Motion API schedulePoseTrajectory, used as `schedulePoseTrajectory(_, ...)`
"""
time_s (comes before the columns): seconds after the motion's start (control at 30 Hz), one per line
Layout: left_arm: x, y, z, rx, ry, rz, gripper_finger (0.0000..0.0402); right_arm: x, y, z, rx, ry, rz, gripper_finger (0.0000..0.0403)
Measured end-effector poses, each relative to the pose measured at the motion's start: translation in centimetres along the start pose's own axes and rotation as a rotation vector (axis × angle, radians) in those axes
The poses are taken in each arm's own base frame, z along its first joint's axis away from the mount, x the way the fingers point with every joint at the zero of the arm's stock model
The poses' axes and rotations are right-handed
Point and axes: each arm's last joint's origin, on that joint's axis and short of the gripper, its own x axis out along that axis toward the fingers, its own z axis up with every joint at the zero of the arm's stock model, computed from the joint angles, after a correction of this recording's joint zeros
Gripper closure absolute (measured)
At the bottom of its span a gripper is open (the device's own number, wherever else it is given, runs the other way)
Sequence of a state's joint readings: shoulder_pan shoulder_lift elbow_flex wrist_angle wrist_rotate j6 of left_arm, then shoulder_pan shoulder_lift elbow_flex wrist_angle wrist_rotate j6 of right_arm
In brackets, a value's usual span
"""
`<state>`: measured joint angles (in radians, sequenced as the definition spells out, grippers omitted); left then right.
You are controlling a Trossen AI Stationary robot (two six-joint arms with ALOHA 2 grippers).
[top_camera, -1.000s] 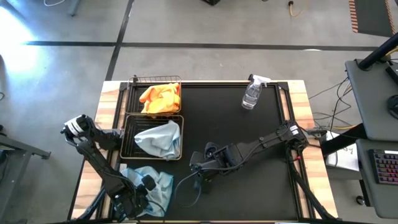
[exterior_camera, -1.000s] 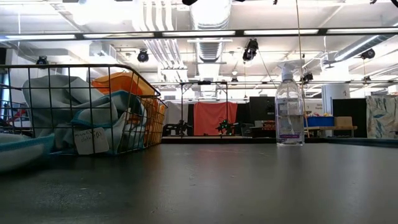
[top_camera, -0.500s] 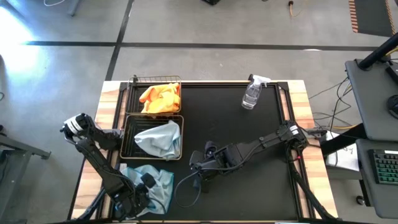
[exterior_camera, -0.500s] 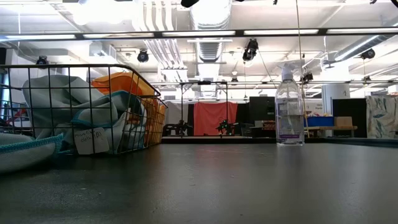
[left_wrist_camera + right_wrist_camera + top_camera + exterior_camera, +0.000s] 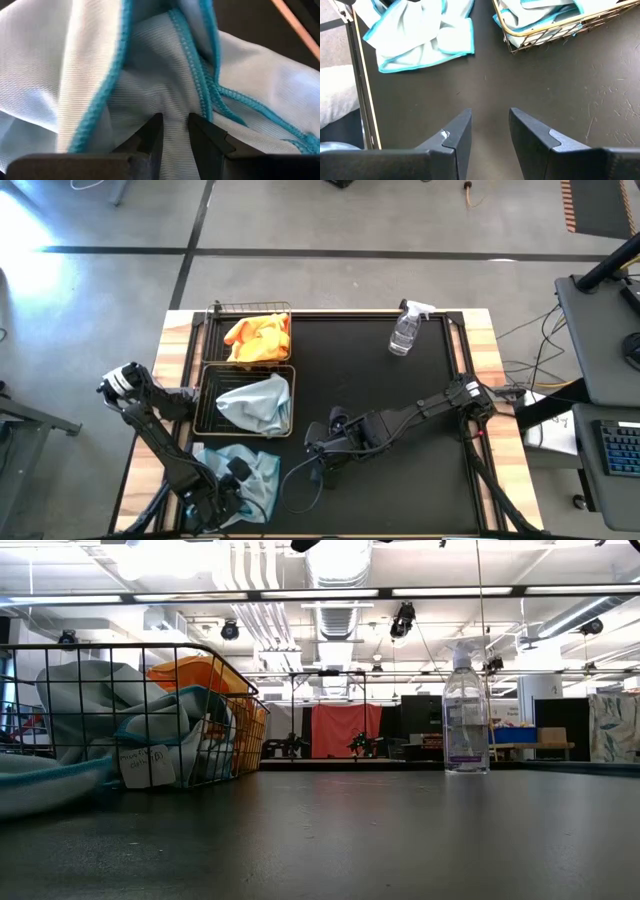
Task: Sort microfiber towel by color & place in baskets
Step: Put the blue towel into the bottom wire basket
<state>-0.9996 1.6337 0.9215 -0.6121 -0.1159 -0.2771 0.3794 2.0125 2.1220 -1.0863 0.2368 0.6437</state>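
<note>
A loose pale blue-grey microfiber towel [image 5: 248, 478] with a teal hem lies crumpled on the black mat at the near left. It also shows in the right wrist view [image 5: 420, 37] and at the low view's left edge [image 5: 40, 790]. My left gripper [image 5: 232, 486] points down onto it, shut on its cloth [image 5: 174, 122]. Two wire baskets stand beyond it. The nearer basket [image 5: 205, 420] holds a pale blue towel [image 5: 255, 402], and the farther basket [image 5: 215, 310] holds orange towels [image 5: 258, 337]. My right gripper [image 5: 318, 455] hangs open above the bare mat, with nothing between its fingers [image 5: 490, 117]. My left gripper pinches a raised fold of the towel [image 5: 172, 107] between its two fingers [image 5: 152, 132], beside a teal hem. It comes from above, pointing steeply down. The rest of the towel lies slack on the mat around the fingers.
A clear spray bottle [image 5: 405, 330] stands upright at the far right of the mat [image 5: 466, 710]. The wire basket wall [image 5: 130, 715] rises just beyond the loose towel. Bare black mat [image 5: 400, 440] stretches across the middle and right, and wooden table edges frame it.
Both arms have kept their places. In the low view the loose towel's visible part has gone from a rounded mound to a lower, flatter shape that reaches farther toward the basket.
</note>
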Motion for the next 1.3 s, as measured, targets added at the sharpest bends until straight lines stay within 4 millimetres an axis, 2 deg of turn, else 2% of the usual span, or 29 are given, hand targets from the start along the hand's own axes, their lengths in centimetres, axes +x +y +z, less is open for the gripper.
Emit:
schedulePoseTrajectory(0.43, 0.01, 0.07, 0.05, 0.104, -0.004, 0.008, 0.0325, -0.01, 0.0, 0.0, 0.0, 0.0, 0.0, 0.028)
schedulePoseTrajectory(1.3, 0.0, -0.09, 0.65, -0.008, -0.064, -0.008, 0.0325, -0.02, 0.08, -0.06, -0.002, 0.0, 0.001, 0.028)
